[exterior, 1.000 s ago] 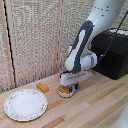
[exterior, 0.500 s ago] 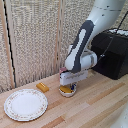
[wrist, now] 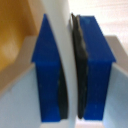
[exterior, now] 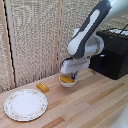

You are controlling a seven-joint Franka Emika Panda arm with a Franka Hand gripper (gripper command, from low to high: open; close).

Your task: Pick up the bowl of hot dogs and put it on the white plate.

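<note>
Starting at the exterior view's left, the white plate (exterior: 25, 104) sits flat on the wooden table (exterior: 95, 107), nothing on it, waiting as the drop-off spot. Just beyond its far edge lies a loose orange-yellow block (exterior: 42, 87), apart from the plate and not part of the job.

Moving right, here is the action: the hot dog bowl (exterior: 68, 81) is near the middle of the table, well apart from the plate, with the yellow-orange hot dogs (exterior: 66, 78) showing inside its rim. The gripper (exterior: 69, 75) has lifted it by the rim, the arm bent steeply so the fingers meet the rim vertically, which should keep the bowl level.

The wrist view settles the grip: the blue fingertips (wrist: 49, 70) are pressed in on either side of a thin white wall, surely the bowl's rim, with only that wall between them. So the pincer is nearly closed and pinching the rim, not the food. The bowl is off the table now.

Further right stands a black box (exterior: 114, 52), clear of the route to the plate.
</note>
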